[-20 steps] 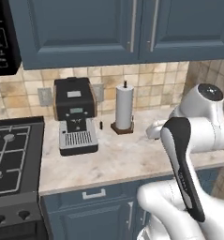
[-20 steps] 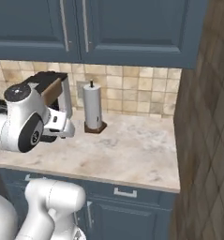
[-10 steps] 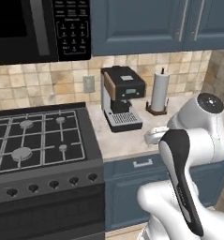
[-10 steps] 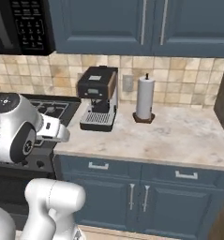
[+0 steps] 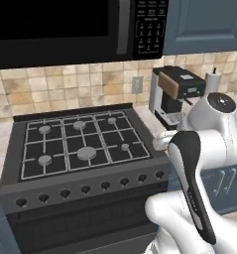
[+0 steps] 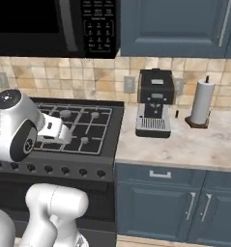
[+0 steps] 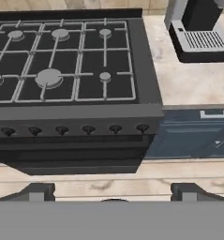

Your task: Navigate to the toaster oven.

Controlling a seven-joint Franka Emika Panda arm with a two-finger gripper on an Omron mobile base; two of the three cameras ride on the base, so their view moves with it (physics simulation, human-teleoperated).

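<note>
Since the earlier pictures the whole view has slid sideways — the base has driven, so the gas stove (image 5: 85, 149) now sits in the middle and the coffee machine (image 6: 154, 102) has passed toward the right. This stove is matte black, with thin grey grates over round silver burner caps and a row of small dark knobs (image 7: 88, 129) along its front edge. Above it hangs a glossy black microwave (image 5: 75, 30) with a keypad. The surface (image 6: 194, 144) beside the stove is beige speckled stone, over blue-grey cabinet doors (image 6: 155, 202) with slim metal handles. A white paper towel roll (image 6: 202, 102) stands upright on a dark base, near the boxy black coffee machine. Beige square tiles cover the wall (image 5: 90, 84). Of the gripper (image 7: 112, 193) two small dark tips show, set well apart with nothing between them. I cannot find the toaster oven in these views.
</note>
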